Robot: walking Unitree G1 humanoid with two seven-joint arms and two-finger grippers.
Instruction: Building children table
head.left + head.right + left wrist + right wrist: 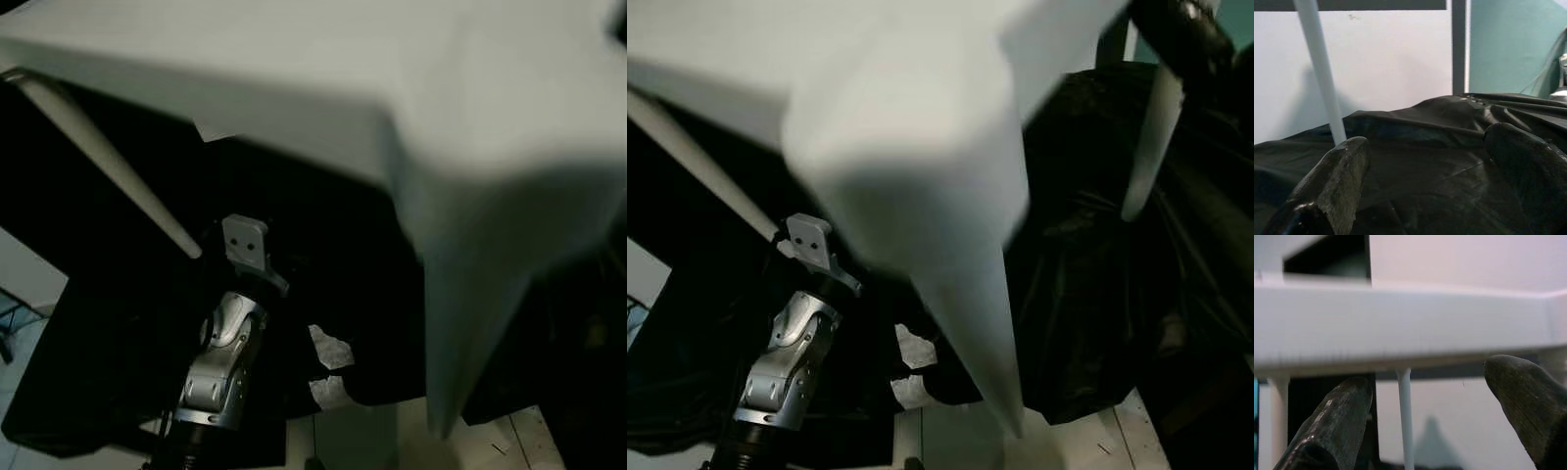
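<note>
Left gripper fingers apart, empty, beside one fitted white leg; right gripper apart under white tabletop; we judge assembly nearly done.

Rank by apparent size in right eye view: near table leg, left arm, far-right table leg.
1. Near table leg, largest, but it's close to the camera and blurred, so inflated.
2. Left arm.
3. Far-right table leg, smallest; likely just farther away.

one tabletop, perhaps three legs
</note>
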